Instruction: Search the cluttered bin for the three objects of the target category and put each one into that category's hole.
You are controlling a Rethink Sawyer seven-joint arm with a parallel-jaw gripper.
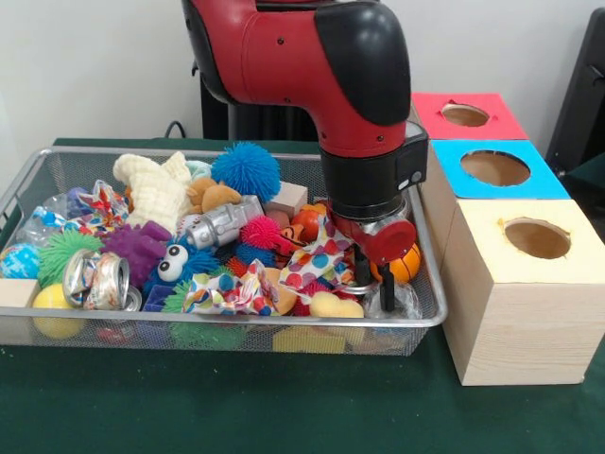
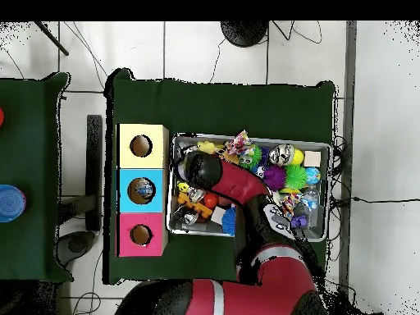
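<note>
arm point(image 1: 312, 76) reaches down into the wire bin point(image 1: 227, 326), at the end nearest the boxes. gripper point(image 1: 376, 284) sits low among the clutter, dark finger tips down beside an orange ball point(image 1: 406, 265) and over a clear plastic piece; a polka-dot cloth point(image 1: 321, 255) lies against its other side. the jaws are parted; cannot tell whether they are on anything.

bin is packed: blue spiky ball point(image 1: 246, 170), cream knitted toy point(image 1: 151, 189), purple fuzzy toy point(image 1: 137, 248), green spiky ball point(image 1: 64, 253), crushed can point(image 1: 95, 279), silver toy robot point(image 1: 219, 225), wooden block point(image 1: 286, 199), yellow ball point(image 1: 55, 312).

just beside the bin on the green tabletop point(image 1: 236, 407), three boxes in a row, each with a round hole on top: yellow box point(image 1: 529, 284) nearest the gripper, blue box point(image 1: 496, 170), red box point(image 1: 468, 115). from overhead something lies inside the blue box's hole point(image 2: 142, 190).
</note>
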